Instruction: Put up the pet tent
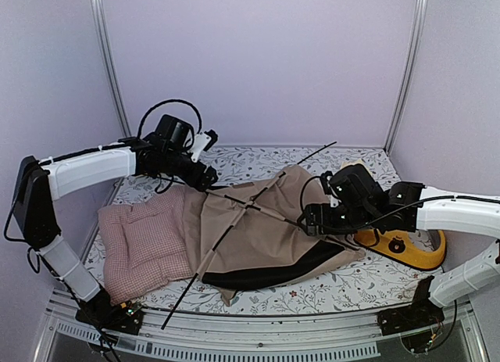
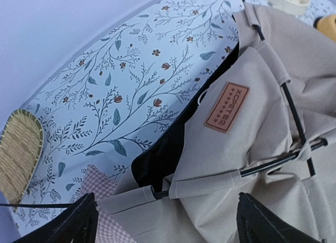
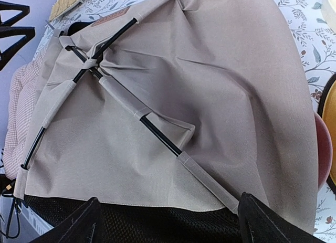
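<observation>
One piece of lettering is found: a brown label patch (image 2: 227, 107) sewn on the beige pet tent (image 2: 273, 164) is printed with what reads as "XCETBS", above a row of small marks. In the right wrist view the same patch is seen, but its print cannot be read.

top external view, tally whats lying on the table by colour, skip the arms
beige-tan: 1, the pet tent
pink checked: 1, the cushion
yellow-orange: 1, a hard object
cream: 1, an item mostly hidden behind the right arm
total: 4
</observation>
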Robot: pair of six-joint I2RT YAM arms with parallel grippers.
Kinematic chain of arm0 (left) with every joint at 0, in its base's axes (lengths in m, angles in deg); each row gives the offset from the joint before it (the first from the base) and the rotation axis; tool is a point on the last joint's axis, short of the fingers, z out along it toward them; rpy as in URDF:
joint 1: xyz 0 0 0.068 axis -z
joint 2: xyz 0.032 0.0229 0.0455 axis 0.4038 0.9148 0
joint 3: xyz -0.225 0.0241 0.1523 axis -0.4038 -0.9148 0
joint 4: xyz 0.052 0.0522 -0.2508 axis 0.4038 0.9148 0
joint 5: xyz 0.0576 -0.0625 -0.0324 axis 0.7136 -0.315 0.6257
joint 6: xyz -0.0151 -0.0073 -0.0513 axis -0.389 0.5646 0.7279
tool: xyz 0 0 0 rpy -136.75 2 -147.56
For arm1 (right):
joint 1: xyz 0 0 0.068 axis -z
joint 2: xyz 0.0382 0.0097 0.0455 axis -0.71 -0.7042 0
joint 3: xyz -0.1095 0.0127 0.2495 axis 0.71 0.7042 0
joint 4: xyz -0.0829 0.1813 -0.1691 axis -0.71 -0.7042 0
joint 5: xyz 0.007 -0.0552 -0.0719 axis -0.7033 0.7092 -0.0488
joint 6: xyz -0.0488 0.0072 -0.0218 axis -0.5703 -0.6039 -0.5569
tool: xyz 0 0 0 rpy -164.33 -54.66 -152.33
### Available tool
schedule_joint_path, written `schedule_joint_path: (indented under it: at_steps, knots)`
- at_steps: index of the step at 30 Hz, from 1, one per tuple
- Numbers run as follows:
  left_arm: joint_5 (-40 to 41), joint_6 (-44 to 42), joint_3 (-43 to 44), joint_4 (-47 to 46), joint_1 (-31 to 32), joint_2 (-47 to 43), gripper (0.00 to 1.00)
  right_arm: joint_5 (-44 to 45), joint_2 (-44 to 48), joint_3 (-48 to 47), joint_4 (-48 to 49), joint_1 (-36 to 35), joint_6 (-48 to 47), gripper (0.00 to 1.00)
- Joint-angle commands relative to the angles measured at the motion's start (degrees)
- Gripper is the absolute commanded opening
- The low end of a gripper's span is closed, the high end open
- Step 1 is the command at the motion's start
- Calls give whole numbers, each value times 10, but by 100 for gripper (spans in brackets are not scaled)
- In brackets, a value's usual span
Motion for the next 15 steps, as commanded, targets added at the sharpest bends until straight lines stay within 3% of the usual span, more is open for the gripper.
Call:
schedule_joint_path:
  at_steps: [1,5,15]
  knots:
    - [-34,-62,-32,-23,-25,-32,94,-10,19,-13,3,25,-46,90]
    - [-60,-75,-40,-38,-61,-53,95,-34,29,-16,8,47,-74,91]
    - [11,-155,-73,-13,-70,-70,94,-58,65,-14,21,88,-128,94]
